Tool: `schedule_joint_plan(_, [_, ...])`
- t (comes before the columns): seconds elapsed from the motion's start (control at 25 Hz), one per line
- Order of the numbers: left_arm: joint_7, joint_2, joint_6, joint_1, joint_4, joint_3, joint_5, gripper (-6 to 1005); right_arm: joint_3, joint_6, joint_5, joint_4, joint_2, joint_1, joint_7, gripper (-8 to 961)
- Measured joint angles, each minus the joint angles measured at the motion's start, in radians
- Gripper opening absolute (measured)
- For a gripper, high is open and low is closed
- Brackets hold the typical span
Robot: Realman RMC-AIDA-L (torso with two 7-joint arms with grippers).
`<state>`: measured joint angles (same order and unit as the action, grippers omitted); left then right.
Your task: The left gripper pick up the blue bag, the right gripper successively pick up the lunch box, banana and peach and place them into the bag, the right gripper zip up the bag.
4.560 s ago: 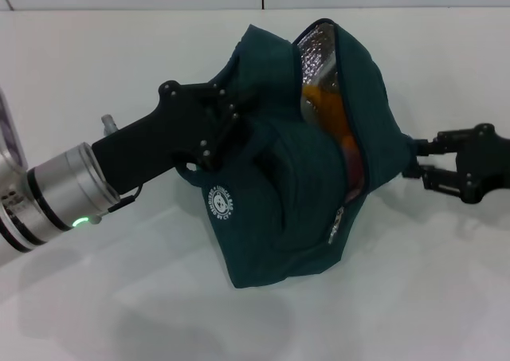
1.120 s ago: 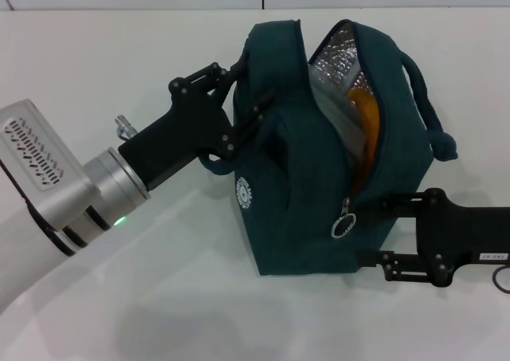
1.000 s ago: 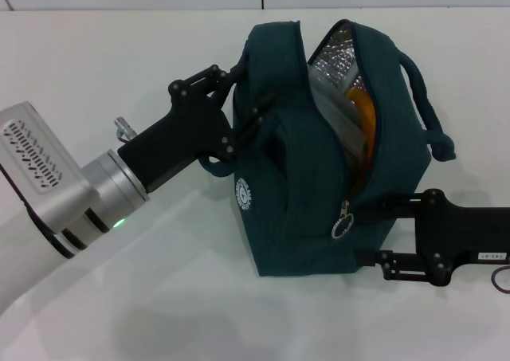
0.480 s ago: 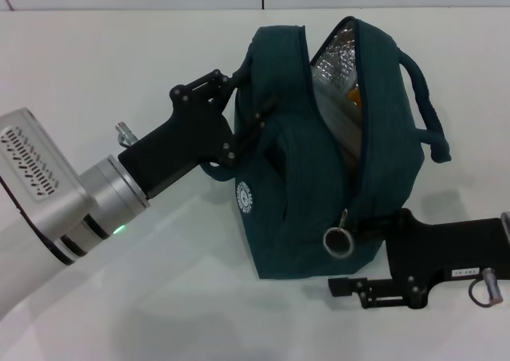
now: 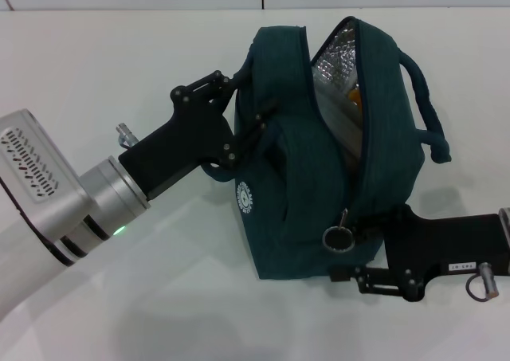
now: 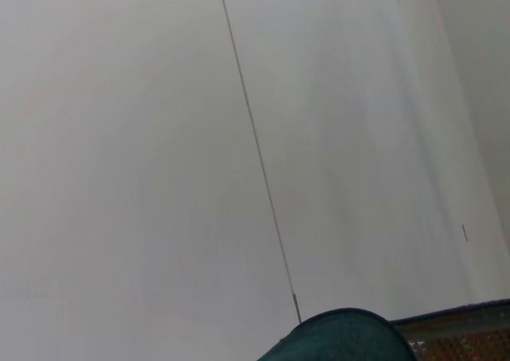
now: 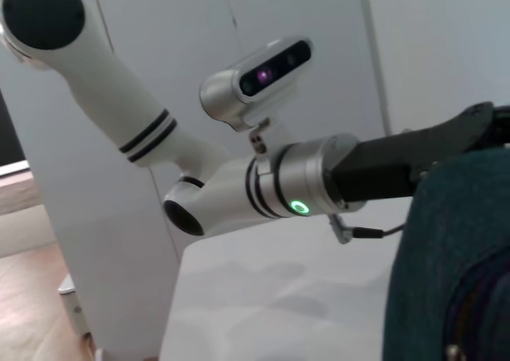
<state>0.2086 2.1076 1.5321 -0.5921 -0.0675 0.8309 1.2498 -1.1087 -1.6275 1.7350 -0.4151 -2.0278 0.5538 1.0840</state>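
The blue bag point(image 5: 295, 186) stands upright on the white table, its zip open along the top and showing silver foil lining point(image 5: 339, 58). A clear box edge point(image 5: 335, 122) and a bit of yellow-orange point(image 5: 355, 98) show inside; the peach is hidden. My left gripper point(image 5: 239, 110) is part open on the bag's left side by its handle. My right gripper point(image 5: 355, 249) is at the bag's lower right corner, jaws apart. Its upper finger lies against the bag by the ring zip pull point(image 5: 336, 237). The bag also shows in the left wrist view point(image 6: 343, 337) and the right wrist view point(image 7: 454, 257).
The white table point(image 5: 119, 50) runs to a wall at the back. The bag's second handle point(image 5: 426, 114) hangs over its right side. The right wrist view shows my left arm's silver wrist point(image 7: 303, 178) with its green light.
My right gripper has moved from the bag's right side down to its lower right corner, near the ring zip pull. The bag stands straighter. My left gripper has opened partway.
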Motion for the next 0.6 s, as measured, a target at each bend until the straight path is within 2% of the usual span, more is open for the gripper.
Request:
schedule_joint_plan(0.08, [0.000,0.000,0.000,0.000,0.000,-0.001,-0.001,477,0.000,0.012,-0.001,-0.002,0.000,-0.002,-0.003,460])
schedule_joint_plan(0.28, [0.000,0.000,0.000,-0.001,0.000,-0.002,-0.003,477,-0.003,0.023,-0.001,-0.006,0.002,0.000,-0.005,234])
schedule_joint_plan(0.52, [0.000,0.000,0.000,0.000,0.000,-0.004,-0.003,477,-0.002,0.023,-0.027,-0.009,0.002,-0.006,-0.054,88])
schedule_joint_plan(0.6, [0.000,0.000,0.001,0.000,0.000,-0.004,-0.003,477,-0.002,0.015,-0.045,-0.008,0.002,-0.010,-0.103,77])
